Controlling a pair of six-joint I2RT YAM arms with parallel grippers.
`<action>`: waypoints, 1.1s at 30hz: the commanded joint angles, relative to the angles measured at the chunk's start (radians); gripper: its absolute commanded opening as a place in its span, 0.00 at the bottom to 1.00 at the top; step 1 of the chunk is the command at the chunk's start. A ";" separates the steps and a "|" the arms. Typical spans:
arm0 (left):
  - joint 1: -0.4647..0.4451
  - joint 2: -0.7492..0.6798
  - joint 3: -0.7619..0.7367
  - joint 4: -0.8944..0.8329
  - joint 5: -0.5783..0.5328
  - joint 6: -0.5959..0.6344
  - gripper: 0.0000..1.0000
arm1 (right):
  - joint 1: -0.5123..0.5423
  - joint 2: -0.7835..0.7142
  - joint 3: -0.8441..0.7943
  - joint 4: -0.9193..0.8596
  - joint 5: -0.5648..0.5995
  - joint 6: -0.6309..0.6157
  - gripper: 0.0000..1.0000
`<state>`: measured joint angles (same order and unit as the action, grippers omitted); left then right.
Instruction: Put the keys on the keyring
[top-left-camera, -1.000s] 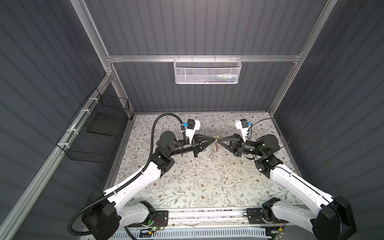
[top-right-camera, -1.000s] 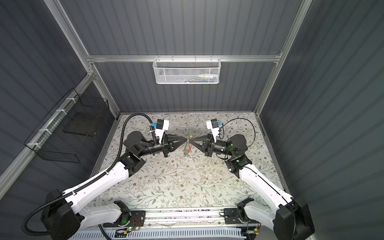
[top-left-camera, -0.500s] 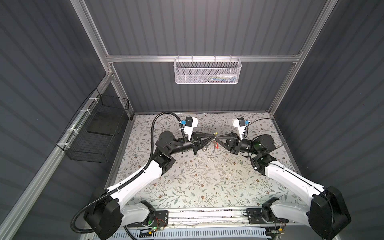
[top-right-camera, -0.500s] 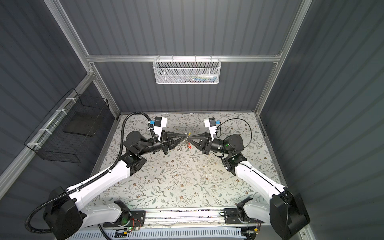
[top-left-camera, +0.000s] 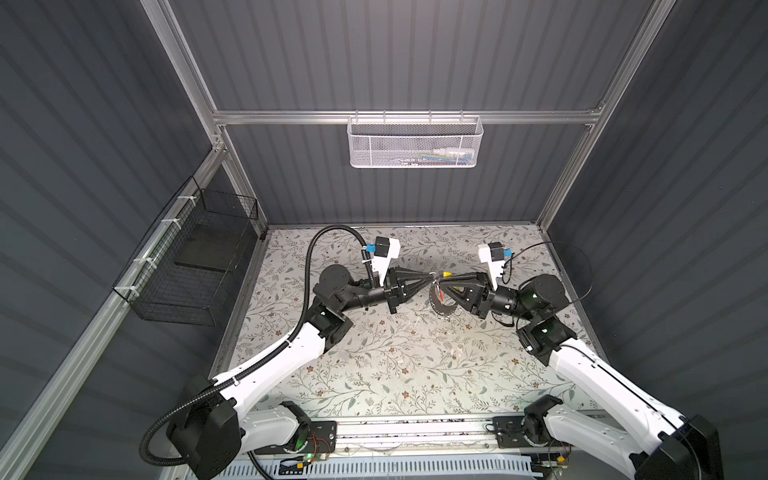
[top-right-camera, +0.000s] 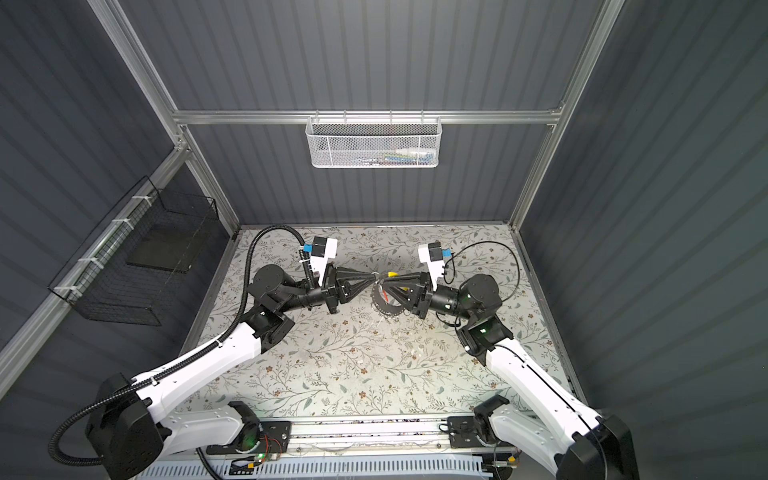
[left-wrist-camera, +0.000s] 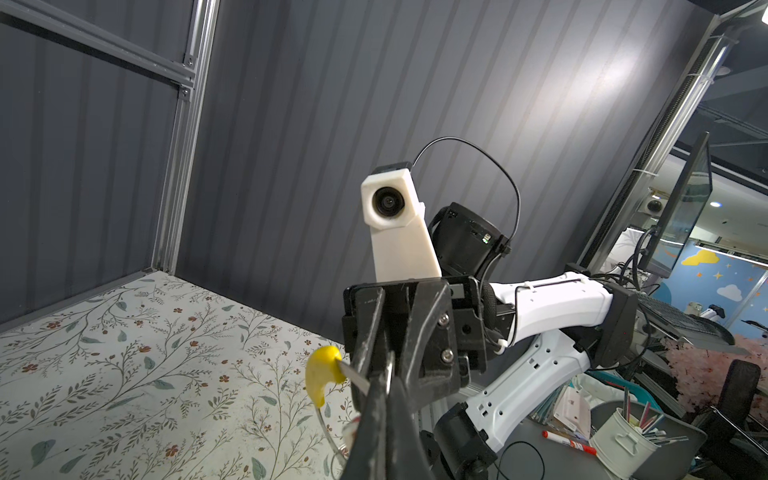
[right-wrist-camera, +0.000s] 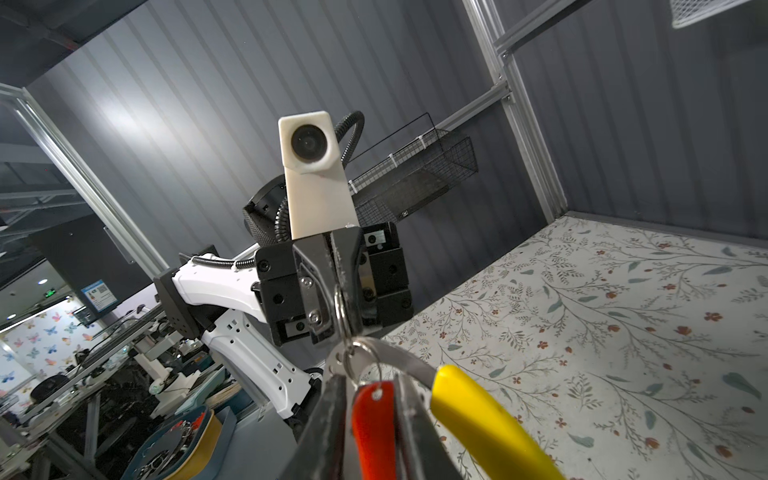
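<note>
Both grippers meet tip to tip above the middle of the floral table. My left gripper is shut on the keyring's grey metal band, right beside its yellow section. The rest of the keyring hangs below the tips. The keys show as a red tag on a small split ring, dangling from the band. That tag lies between the fingers of my right gripper, whose jaws stand slightly apart around it. The metal key blade is hidden.
A white mesh basket hangs on the back wall and a black wire basket on the left wall. The floral tabletop lies beneath both arms. A thin black cable loops behind the right wrist.
The right gripper has drawn slightly right, away from the left gripper, and its jaws have parted slightly round the red tag. The left gripper stays shut on the keyring.
</note>
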<state>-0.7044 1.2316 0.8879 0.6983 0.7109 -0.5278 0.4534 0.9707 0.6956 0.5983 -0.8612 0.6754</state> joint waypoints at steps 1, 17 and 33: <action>-0.003 -0.024 -0.003 0.043 0.011 0.013 0.00 | -0.004 -0.030 -0.007 -0.070 0.043 -0.062 0.24; -0.003 -0.012 0.014 0.026 0.023 0.012 0.00 | 0.064 -0.030 0.094 -0.161 0.110 -0.188 0.24; -0.003 -0.009 0.016 0.021 0.041 0.006 0.00 | 0.087 0.013 0.150 -0.216 0.143 -0.234 0.19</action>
<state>-0.7044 1.2320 0.8879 0.6960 0.7269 -0.5282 0.5365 0.9821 0.8104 0.3851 -0.7311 0.4595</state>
